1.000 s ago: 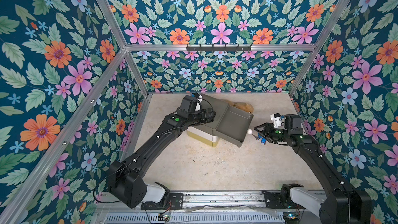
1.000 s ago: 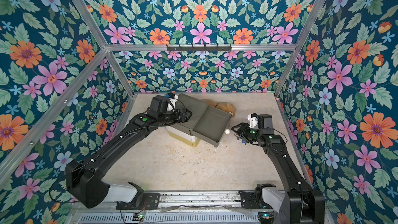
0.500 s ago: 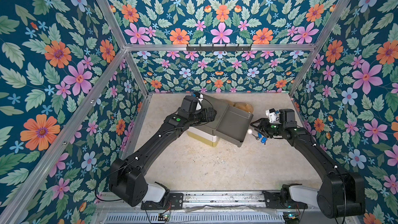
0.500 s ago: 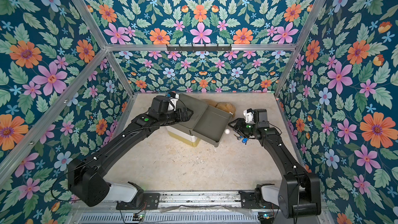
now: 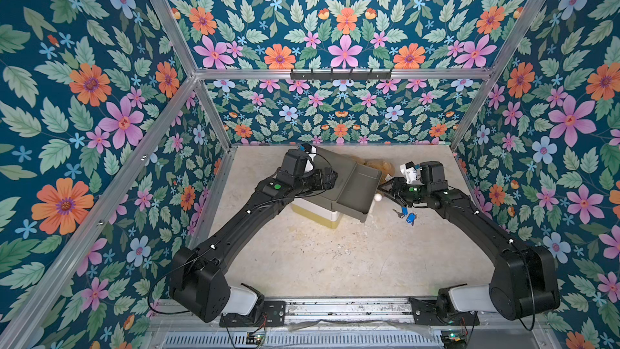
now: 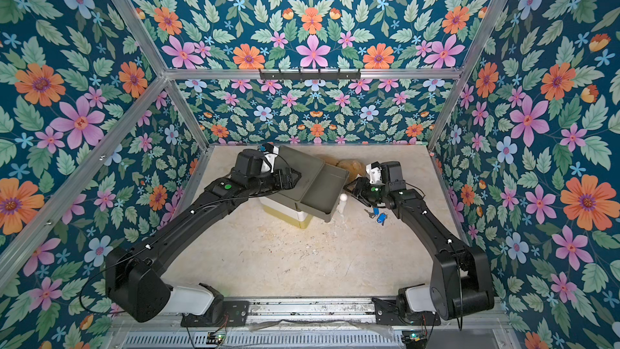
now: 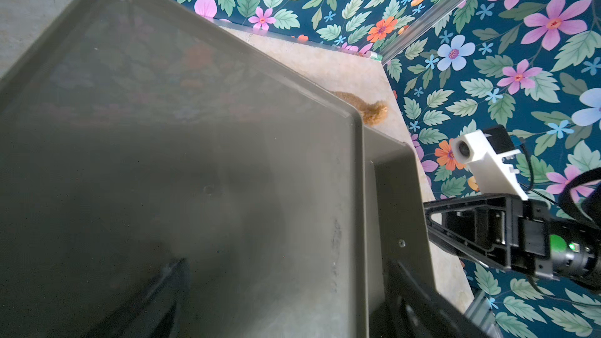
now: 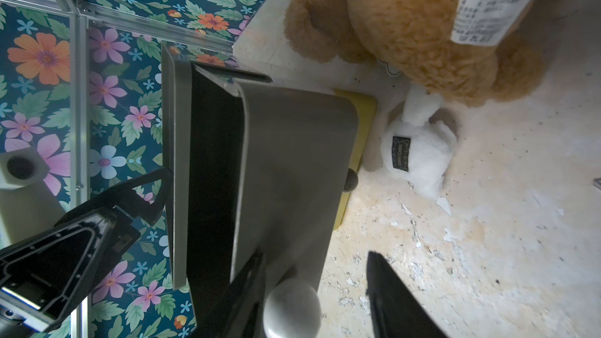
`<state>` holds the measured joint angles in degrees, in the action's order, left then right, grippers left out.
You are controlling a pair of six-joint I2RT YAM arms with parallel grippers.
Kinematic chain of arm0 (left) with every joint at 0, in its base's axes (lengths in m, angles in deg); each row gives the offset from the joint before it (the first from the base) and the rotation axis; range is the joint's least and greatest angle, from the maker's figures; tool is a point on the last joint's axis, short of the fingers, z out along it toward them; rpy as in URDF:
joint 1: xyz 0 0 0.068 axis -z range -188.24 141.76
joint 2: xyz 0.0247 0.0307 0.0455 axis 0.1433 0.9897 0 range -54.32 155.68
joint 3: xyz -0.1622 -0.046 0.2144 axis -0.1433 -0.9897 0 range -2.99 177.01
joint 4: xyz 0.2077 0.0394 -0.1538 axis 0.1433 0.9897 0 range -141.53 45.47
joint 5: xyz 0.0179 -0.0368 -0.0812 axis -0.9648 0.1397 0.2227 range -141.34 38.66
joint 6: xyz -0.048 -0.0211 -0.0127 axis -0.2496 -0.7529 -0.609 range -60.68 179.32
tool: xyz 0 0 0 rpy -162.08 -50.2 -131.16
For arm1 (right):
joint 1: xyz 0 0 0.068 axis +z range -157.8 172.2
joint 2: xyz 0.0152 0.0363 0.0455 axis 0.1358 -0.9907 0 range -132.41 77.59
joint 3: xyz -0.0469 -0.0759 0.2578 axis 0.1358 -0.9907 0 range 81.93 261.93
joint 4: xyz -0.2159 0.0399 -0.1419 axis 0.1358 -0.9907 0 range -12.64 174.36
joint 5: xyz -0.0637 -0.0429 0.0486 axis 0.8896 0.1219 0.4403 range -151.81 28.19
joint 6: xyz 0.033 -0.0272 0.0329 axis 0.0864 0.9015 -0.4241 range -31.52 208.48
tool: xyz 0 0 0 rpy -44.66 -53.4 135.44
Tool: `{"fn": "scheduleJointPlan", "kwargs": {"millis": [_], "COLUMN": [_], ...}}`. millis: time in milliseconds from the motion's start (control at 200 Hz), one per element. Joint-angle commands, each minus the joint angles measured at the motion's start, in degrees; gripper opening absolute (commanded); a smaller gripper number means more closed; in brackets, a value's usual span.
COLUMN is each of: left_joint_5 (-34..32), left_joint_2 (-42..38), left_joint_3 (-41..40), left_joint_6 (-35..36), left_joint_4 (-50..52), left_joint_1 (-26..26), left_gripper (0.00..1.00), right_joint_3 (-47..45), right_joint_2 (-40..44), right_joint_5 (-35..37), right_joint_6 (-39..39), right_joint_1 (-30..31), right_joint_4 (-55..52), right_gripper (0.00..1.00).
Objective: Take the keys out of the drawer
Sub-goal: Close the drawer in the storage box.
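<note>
**The right pincer (image 5: pixel 384 194) and the keys (image 5: pixel 405 212)**

Jaws apart, it straddles the white knob (image 8: pixel 291 307) of the open drawer (image 5: pixel 357 193). Two blue-tagged keys lie on the worktop (image 5: pixel 318 256) just beside it, outside the drawer. Beyond, the left pincer (image 7: pixel 286 266), also apart, rests on the cabinet (image 5: pixel 338 168).

White label (image 8: pixel 491 8) on the plush bear (image 8: pixel 406 43) is unreadably blurred.

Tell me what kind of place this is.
Probably a robot test booth: floral walls on an aluminium frame, two black arms mounted on a front rail, and a drawer unit with keys staged on the tabletop.
</note>
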<state>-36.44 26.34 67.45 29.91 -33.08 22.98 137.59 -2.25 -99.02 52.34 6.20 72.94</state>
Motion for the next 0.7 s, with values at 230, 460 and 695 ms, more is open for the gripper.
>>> {"fn": "scheduleJointPlan", "kwargs": {"millis": [230, 460, 695], "left_joint_5": [0.6, 0.6, 1.3], "left_joint_2": [-0.1, -0.4, -0.6], "left_joint_3": [-0.2, -0.4, -1.1], "left_joint_6": [0.2, 0.2, -0.1], "left_joint_4": [2.8, 2.8, 2.2], "left_joint_1": [0.0, 0.0, 0.0], "left_gripper": [0.99, 0.99, 0.99], "right_joint_3": [3.9, 6.4, 8.3], "right_joint_2": [-4.9, -7.9, -11.0], "right_joint_5": [0.8, 1.3, 1.5], "right_joint_6": [-1.5, -2.0, -2.4], "right_joint_1": [3.3, 5.8, 7.4], "right_joint_4": [4.0, 5.0, 6.0], "right_gripper": [0.54, 0.54, 0.54]}}
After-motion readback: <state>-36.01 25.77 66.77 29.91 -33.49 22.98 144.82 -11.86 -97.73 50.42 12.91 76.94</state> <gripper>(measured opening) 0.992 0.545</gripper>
